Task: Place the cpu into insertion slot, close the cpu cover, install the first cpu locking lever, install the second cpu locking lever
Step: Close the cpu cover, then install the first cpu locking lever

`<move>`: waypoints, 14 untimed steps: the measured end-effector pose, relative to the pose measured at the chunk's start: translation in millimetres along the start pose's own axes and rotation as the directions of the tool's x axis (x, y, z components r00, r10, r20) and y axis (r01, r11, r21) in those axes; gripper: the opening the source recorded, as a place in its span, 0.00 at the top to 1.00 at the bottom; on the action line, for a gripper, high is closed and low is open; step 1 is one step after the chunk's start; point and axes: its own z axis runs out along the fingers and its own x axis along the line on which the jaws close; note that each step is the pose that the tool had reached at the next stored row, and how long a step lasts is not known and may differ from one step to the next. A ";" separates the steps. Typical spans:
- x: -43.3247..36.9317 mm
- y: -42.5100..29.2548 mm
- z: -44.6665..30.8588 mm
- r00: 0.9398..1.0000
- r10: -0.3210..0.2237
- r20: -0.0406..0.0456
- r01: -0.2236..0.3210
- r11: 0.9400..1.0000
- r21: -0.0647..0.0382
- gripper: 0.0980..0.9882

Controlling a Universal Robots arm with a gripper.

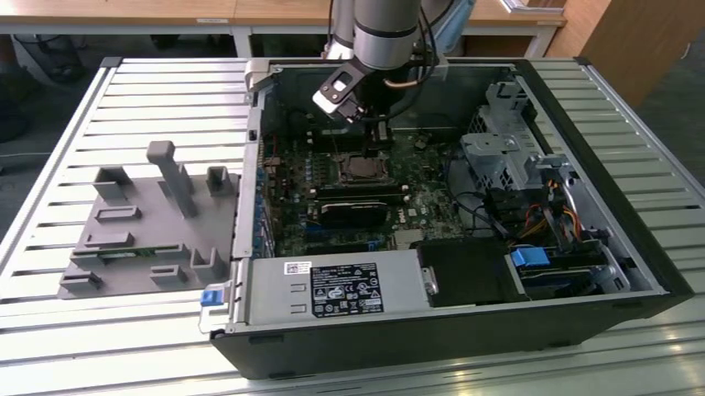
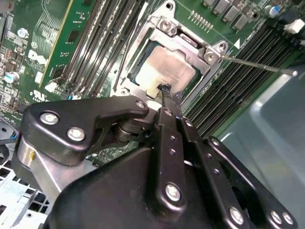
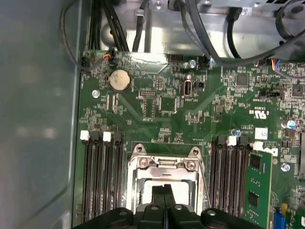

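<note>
**Exterior view:** 1 arm reaches down into 1 open computer case [image 1: 441, 338] standing on a slatted table [image 1: 165, 91]. The gripper [image 1: 376, 144] is low over the socket [image 1: 343, 168] on the green board. 1 grey plastic fixture [image 1: 132, 247] lies on the table to the exterior view's left of the case, well apart from the gripper.

**Second wrist view:** The 2 fingers [image 2: 167, 124] are pressed together with nothing between them. Their tips meet the near edge of the cpu [image 2: 164, 69], which lies flat in the socket, silver-tan face up. 1 cover [image 2: 190, 44] lies down around it, and the face shows through the cut-out. 1 thin lever [image 2: 257, 66] runs from a socket corner out over the memory slots [image 2: 228, 81].

**First wrist view:** The fingers are together over the cover's cut-out. There are 2 banks of memory slots, 1 on each side of the socket. Also on the board are 1 memory stick [image 3: 257, 183] and 1 coin battery [image 3: 119, 80].
</note>
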 end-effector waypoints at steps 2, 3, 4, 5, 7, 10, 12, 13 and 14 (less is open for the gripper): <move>0.0 -1.3 0.0 1.000 0.000 0.000 0.000 1.000 0.000 0.99; 0.1 -2.0 0.0 1.000 0.000 0.000 0.000 1.000 0.000 0.99; 0.1 -2.7 0.1 1.000 0.000 0.000 0.000 1.000 0.000 0.99; 0.1 -3.1 0.1 1.000 0.000 0.000 0.000 1.000 0.000 0.99; 0.1 -3.9 0.2 1.000 0.000 0.000 0.000 1.000 0.000 0.99; 0.1 -4.6 0.2 1.000 0.000 0.000 0.000 1.000 0.000 0.99; 0.1 -4.7 0.1 1.000 0.000 0.000 0.000 1.000 0.000 0.99; 0.1 -4.7 -0.1 1.000 0.000 0.000 0.000 1.000 0.000 0.99; 0.0 -4.7 -0.5 1.000 0.000 0.000 0.000 1.000 0.000 0.99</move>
